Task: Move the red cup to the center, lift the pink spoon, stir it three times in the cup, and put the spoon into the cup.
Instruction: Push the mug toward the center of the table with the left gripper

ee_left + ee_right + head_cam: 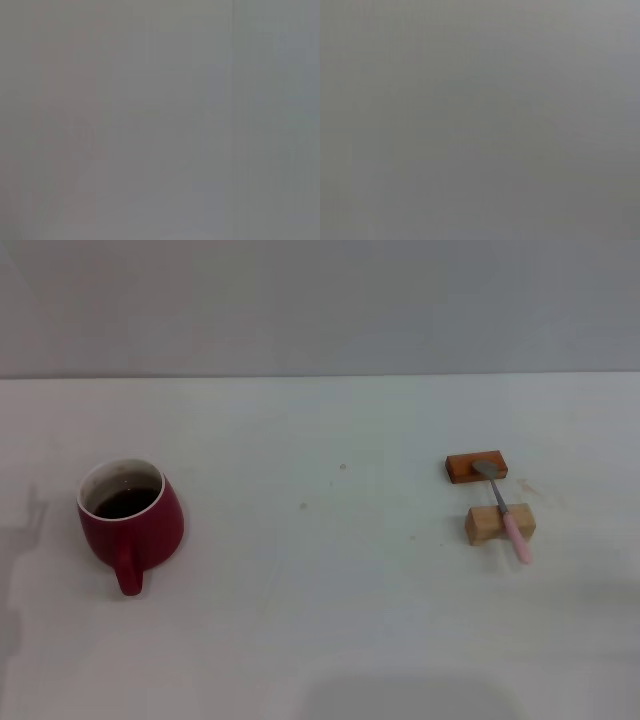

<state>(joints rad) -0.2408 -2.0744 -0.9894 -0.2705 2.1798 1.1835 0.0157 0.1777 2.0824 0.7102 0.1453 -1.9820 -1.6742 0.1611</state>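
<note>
No step is judged begun. The rounded dark red ceramic cup (131, 523) is found left on the white surface (330, 620); the slim pink-handled metal spoon (506, 512) is laid across two wooden blocks (488, 498) at right. Neither tool is seen (state cannot be told). The cup's shift to centre is called for.

No readable text, labels, brand names, numbers or signs appear in any view. The head view shows only plain, unmarked surfaces, and both wrist views show a featureless grey field with nothing written on it.
</note>
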